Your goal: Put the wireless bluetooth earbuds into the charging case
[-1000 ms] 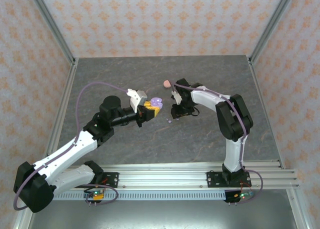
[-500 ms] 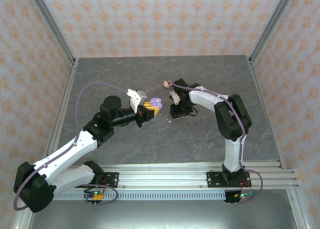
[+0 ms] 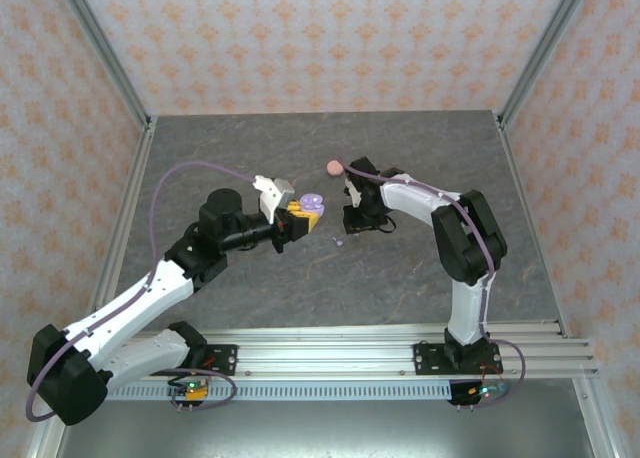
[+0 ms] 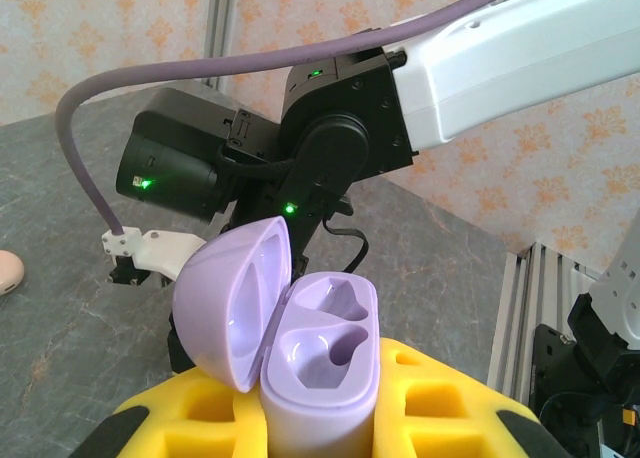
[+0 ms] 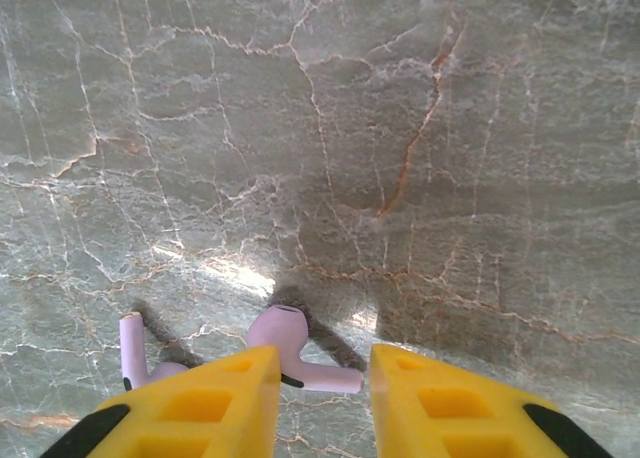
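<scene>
My left gripper [image 3: 298,216] is shut on the light purple charging case [image 4: 325,353], which stands upright between its yellow pads [image 4: 450,398]. The case lid [image 4: 235,298] is swung open to the left and both wells are empty. My right gripper [image 5: 325,378] is low over the table, just right of the case. A light purple earbud [image 5: 285,333] lies between its yellow fingers [image 5: 200,403], its stem spanning the narrow gap. A second purple earbud [image 5: 132,343] lies to the left of those fingers. In the top view the earbuds [image 3: 339,242] are tiny specks below my right gripper [image 3: 352,221].
A pink disc [image 3: 333,167] lies on the grey marble table [image 3: 400,148] behind the right gripper; it is also the pink shape at the left edge [image 4: 8,273] of the left wrist view. Metal frame posts and patterned walls bound the table.
The right gripper's jaws have narrowed around the earbud stem and the gripper has shifted slightly. The left arm and the case have not moved.
</scene>
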You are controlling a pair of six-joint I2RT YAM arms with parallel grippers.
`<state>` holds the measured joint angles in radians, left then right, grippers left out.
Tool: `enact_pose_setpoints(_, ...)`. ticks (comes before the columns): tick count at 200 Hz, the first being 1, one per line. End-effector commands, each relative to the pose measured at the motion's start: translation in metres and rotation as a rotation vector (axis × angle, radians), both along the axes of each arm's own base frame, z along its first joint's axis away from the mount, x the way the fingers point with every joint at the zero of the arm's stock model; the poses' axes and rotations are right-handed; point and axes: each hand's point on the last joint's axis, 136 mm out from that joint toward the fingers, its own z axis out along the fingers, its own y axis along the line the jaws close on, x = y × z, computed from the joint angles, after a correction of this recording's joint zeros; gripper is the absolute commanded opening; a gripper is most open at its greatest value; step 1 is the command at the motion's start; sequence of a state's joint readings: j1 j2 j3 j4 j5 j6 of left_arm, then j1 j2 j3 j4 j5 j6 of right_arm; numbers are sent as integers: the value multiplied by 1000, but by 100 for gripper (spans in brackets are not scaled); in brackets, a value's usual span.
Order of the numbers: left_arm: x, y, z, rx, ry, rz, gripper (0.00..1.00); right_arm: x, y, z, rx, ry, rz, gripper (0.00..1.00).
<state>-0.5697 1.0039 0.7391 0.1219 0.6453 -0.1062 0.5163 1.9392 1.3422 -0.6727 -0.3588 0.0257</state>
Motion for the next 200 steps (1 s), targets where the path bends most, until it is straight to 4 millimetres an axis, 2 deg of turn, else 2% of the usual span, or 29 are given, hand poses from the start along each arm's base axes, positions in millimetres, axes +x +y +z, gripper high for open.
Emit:
enact_pose_setpoints(1,-1,-1,19,-21,-33,2,18,1,-2,16,13,-42,-8,33)
enact_pose_setpoints(39,-2,0,20,-23,-35,1,18,-7,8,19,55,-9,72,41)
enact_pose_setpoints(91,-2,1,19,-24,-36,3,17,-3,-1,6,-25,9,105,43)
enact_pose_setpoints(117,-2,1,19,-22,-37,6,18,-4,0,0,-28,25,123,44)
enact_pose_setpoints(171,-1,0,15,-17,-24,8,18,-5,2,-10,-32,49,136,44)
enact_pose_setpoints(200,0,1,15,-16,-22,13,17,-5,-1,-15,-50,52,122,35)
